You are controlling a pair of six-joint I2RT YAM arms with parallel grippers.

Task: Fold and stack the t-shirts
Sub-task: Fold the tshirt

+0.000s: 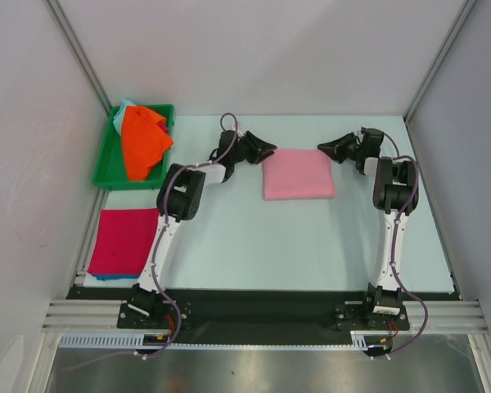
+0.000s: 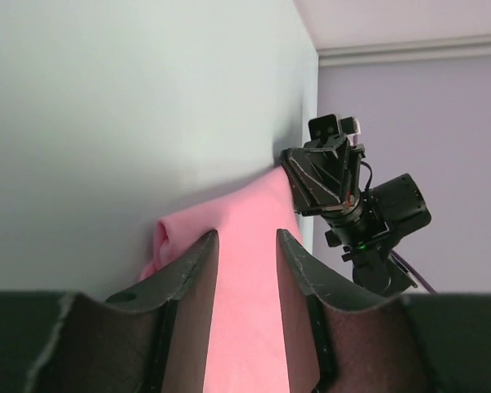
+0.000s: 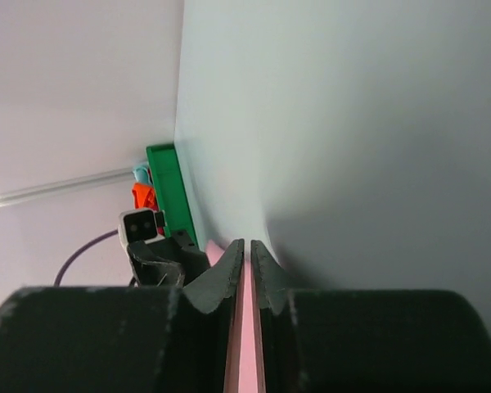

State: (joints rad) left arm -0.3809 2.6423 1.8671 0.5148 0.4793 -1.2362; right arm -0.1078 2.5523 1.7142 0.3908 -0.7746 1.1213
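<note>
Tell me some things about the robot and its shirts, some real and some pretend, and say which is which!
1. The light pink folded cloth t-shirt lies in the middle of the table. True.
2. The bright orange cloth t-shirt is neatly folded on the table. False: it sits crumpled in the green plastic tray.
3. The right pincer is pinching the pink t-shirt's edge. True.
4. The magenta-red cloth t-shirt is inside the tray. False: it lies folded flat on the table, beside the tray.
5. The left pincer is squeezed tight shut. False: its jaws stand apart, with pink cloth showing between them.
</note>
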